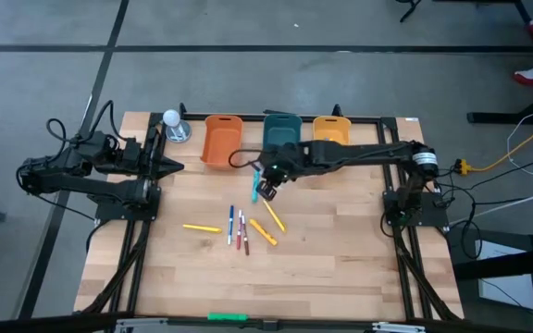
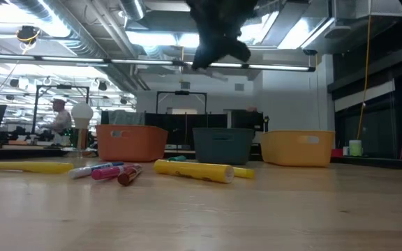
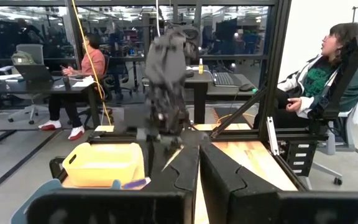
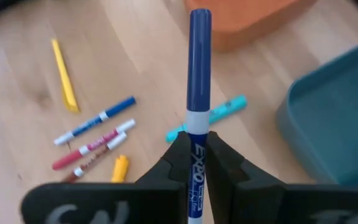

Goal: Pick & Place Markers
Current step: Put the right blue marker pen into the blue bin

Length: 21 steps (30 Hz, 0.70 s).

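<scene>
Several markers lie flat in the middle of the wooden table: a yellow one (image 1: 202, 228), a blue one (image 1: 230, 225), red ones (image 1: 242, 235), two more yellow ones (image 1: 268, 222) and a teal one (image 4: 219, 111). My right gripper (image 1: 266, 188) hangs above them, in front of the bins, slanting down, shut on a blue-capped white marker (image 4: 199, 56). My left gripper (image 1: 168, 168) is parked at the table's left side, level and shut, holding nothing. My right gripper pinches the marker's white body (image 4: 196, 121) between its two fingers (image 4: 180, 152), just below the blue cap. The fingers slant down from the table's right side. The marker is lifted clear of the table, and its capped end sticks out past the fingertips.
Three bins stand in a row at the far edge: orange (image 1: 220, 141), teal (image 1: 282, 134), yellow (image 1: 331, 129). A white ball on a stand (image 1: 172, 125) sits far left. A bright green stick (image 1: 227, 316) lies at the near edge. People sit beyond the table.
</scene>
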Tool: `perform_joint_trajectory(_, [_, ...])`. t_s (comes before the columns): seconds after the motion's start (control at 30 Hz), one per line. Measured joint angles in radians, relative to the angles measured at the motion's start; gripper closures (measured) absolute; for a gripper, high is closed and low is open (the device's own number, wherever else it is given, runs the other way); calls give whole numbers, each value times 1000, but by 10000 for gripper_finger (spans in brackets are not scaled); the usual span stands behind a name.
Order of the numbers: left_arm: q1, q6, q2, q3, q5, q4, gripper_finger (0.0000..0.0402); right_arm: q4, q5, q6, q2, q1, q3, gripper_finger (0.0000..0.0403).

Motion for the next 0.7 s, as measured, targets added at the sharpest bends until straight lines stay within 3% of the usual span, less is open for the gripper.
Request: perform_joint_trajectory(0.7, [0,0,0,0,0,0,393,72,-6,-67,-106,-127,0,376])
